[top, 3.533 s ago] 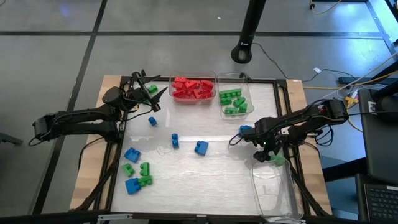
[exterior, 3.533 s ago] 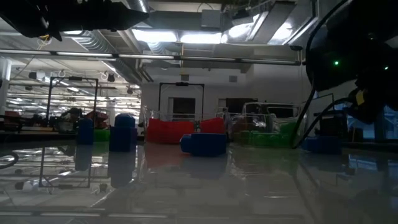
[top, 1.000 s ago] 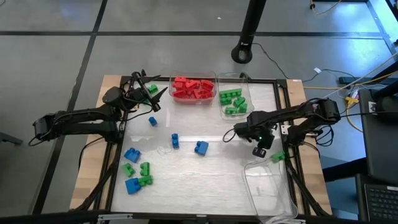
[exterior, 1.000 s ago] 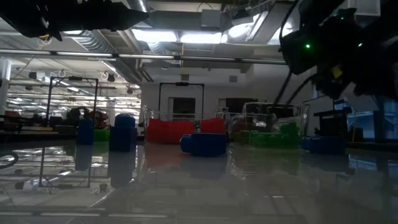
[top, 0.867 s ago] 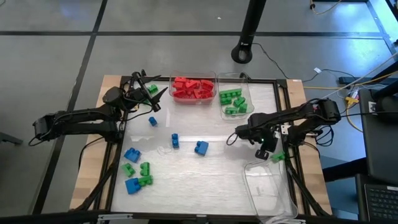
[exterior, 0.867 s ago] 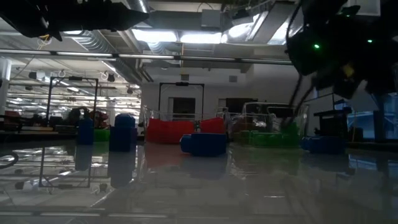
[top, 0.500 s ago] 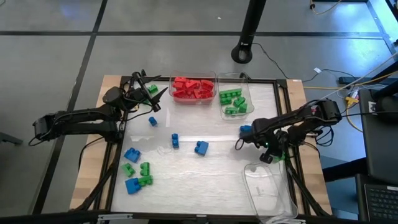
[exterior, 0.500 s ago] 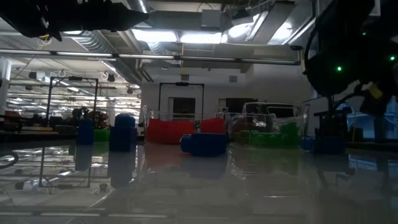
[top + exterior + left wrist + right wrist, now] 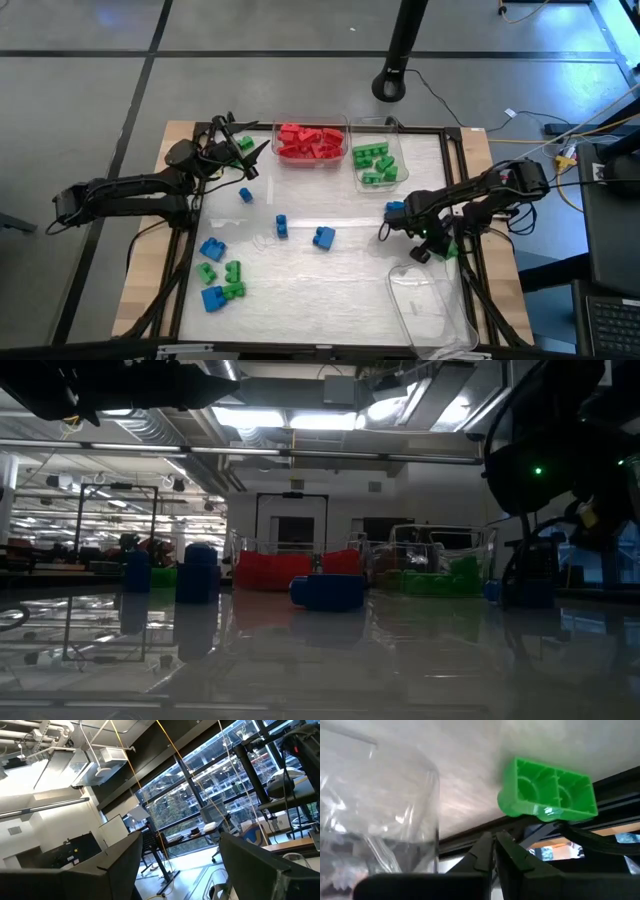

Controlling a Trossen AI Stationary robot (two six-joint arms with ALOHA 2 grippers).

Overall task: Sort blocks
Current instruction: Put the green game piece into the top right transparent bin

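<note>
Loose blocks lie on the table: blue ones (image 9: 323,237) (image 9: 282,226) (image 9: 212,249) and green ones (image 9: 233,269) at the near left, and a blue one (image 9: 397,209) beside my right arm. A green block (image 9: 547,790) lies hollow side up against the table's right frame rail (image 9: 447,251). My right gripper (image 9: 424,254) (image 9: 495,842) is shut, slanting down, its tips just short of that block and apart from it. My left gripper (image 9: 237,150) (image 9: 180,865) waits open at the far left, raised, nothing between its fingers.
A clear bin (image 9: 310,142) of red blocks and one (image 9: 377,163) of green blocks stand at the far edge. A third clear bin (image 9: 425,305) (image 9: 380,810) stands at the near right, close beside my right gripper. The black frame rail (image 9: 470,837) runs just past the fingertips.
My right gripper has risen a little and shut, near the green block at the frame rail, rolling its wrist on the way. The blue block that the arm covered now shows.
</note>
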